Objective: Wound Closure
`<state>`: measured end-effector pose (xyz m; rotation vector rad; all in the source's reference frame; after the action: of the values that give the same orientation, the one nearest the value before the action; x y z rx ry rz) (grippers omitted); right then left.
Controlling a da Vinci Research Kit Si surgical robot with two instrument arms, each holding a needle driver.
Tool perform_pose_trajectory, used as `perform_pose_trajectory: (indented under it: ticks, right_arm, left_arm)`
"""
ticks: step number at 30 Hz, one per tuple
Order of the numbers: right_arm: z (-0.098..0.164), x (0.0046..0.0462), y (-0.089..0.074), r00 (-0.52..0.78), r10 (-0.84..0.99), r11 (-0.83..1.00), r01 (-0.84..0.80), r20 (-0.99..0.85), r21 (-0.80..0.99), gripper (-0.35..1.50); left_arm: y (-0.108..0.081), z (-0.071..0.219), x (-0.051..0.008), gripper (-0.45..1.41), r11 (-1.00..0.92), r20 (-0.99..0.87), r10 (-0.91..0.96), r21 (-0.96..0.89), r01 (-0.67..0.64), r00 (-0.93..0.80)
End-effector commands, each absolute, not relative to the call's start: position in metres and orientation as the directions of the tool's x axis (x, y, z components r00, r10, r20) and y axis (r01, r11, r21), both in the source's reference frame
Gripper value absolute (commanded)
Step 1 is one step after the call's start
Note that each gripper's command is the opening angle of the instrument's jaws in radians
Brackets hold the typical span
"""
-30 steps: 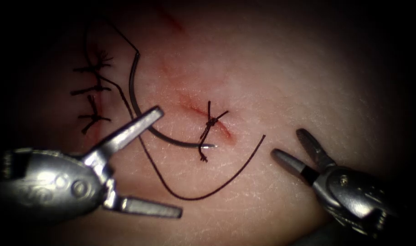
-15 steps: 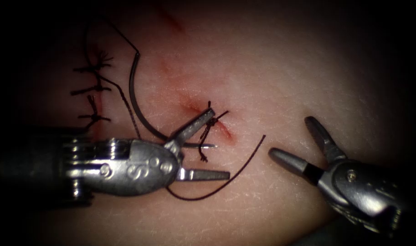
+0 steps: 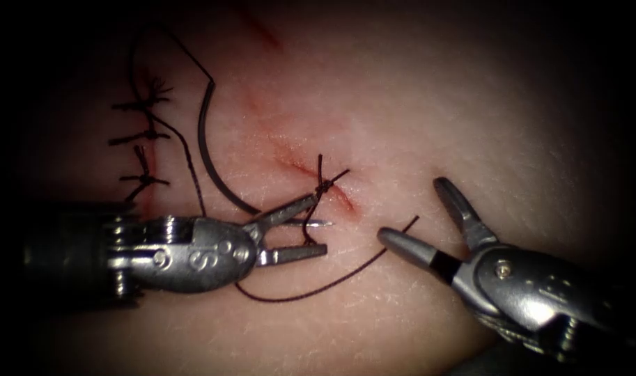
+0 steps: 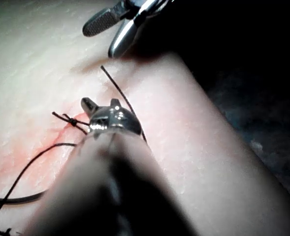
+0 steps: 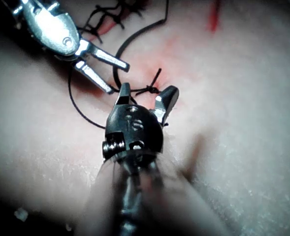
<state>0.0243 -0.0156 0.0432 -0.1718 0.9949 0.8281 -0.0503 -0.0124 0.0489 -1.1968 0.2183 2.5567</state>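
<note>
The left hand (image 3: 316, 226), apart and empty, has closed in to straddle the needle (image 3: 213, 167) near its tip beside the knot (image 3: 322, 186) on the cut (image 3: 331, 188), while the right hand (image 3: 415, 216), also apart and empty, has edged nearer the thread (image 3: 331, 282); gripping the needle calls for shutting squarely on it.

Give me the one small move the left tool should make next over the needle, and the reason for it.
Probably shut the left tool on the needle. Its open jaws sit either side of the needle's pointed end, which lies free on the tissue beside the knot on the cut. The right tool is open too, holding nothing, by the loose thread.
</note>
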Motion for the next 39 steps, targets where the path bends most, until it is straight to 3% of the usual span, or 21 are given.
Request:
perform_pose_trajectory:
  ticks: [1, 5, 9, 12, 16, 22, 28, 31, 33, 35, 36, 39]
  right_arm:
    - [0.0438, 0.0253, -0.0158, 0.273, 0.537, 0.691, -0.684, -0.798, 0.232, 0.93]
    - [0.0437, 0.0255, -0.0158, 0.270, 0.536, 0.695, -0.679, -0.800, 0.236, 0.93]
    - [0.0437, 0.0254, -0.0159, 0.270, 0.535, 0.698, -0.675, -0.801, 0.239, 0.93]
    - [0.0437, 0.0252, -0.0159, 0.270, 0.534, 0.699, -0.674, -0.801, 0.239, 0.93]
    - [0.0437, 0.0253, -0.0158, 0.270, 0.534, 0.699, -0.674, -0.801, 0.239, 0.91]
    - [0.0438, 0.0253, -0.0159, 0.269, 0.533, 0.699, -0.674, -0.802, 0.238, 0.91]
    - [0.0440, 0.0256, -0.0161, 0.271, 0.533, 0.699, -0.675, -0.802, 0.236, 0.91]
    - [0.0441, 0.0259, -0.0161, 0.275, 0.535, 0.700, -0.674, -0.799, 0.236, 0.91]
    - [0.0441, 0.0261, -0.0161, 0.280, 0.538, 0.701, -0.672, -0.795, 0.238, 0.86]
    - [0.0443, 0.0262, -0.0159, 0.293, 0.534, 0.712, -0.662, -0.793, 0.234, 0.84]
    - [0.0443, 0.0262, -0.0158, 0.298, 0.530, 0.720, -0.652, -0.794, 0.236, 0.84]
    - [0.0448, 0.0262, -0.0153, 0.310, 0.496, 0.765, -0.598, -0.811, 0.239, 0.84]
  left_arm:
    - [-0.0122, 0.0493, -0.0512, 0.14, -0.942, -0.774, 0.209, 0.005, -0.336, -0.598]
    - [-0.0122, 0.0496, -0.0512, 0.04, -0.947, -0.767, 0.208, -0.002, -0.322, -0.607]
    - [-0.0126, 0.0501, -0.0511, 0.16, -0.952, -0.757, 0.204, -0.005, -0.306, -0.621]
    - [-0.0130, 0.0502, -0.0510, 0.39, -0.955, -0.750, 0.202, -0.009, -0.297, -0.630]
    - [-0.0134, 0.0500, -0.0510, 0.54, -0.954, -0.750, 0.213, -0.020, -0.300, -0.626]
    - [-0.0138, 0.0501, -0.0513, 0.64, -0.956, -0.744, 0.219, -0.032, -0.293, -0.631]
    - [-0.0136, 0.0502, -0.0513, 0.44, -0.956, -0.744, 0.218, -0.032, -0.293, -0.631]
    - [-0.0135, 0.0503, -0.0511, 0.26, -0.956, -0.745, 0.217, -0.032, -0.291, -0.631]
    - [-0.0133, 0.0504, -0.0509, 0.04, -0.957, -0.744, 0.216, -0.034, -0.287, -0.632]
    - [-0.0132, 0.0505, -0.0507, -0.35, -0.957, -0.741, 0.226, -0.047, -0.288, -0.632]
    - [-0.0131, 0.0505, -0.0506, -0.45, -0.956, -0.740, 0.231, -0.053, -0.289, -0.631]
    - [-0.0131, 0.0505, -0.0502, -0.45, -0.956, -0.727, 0.254, -0.086, -0.282, -0.639]
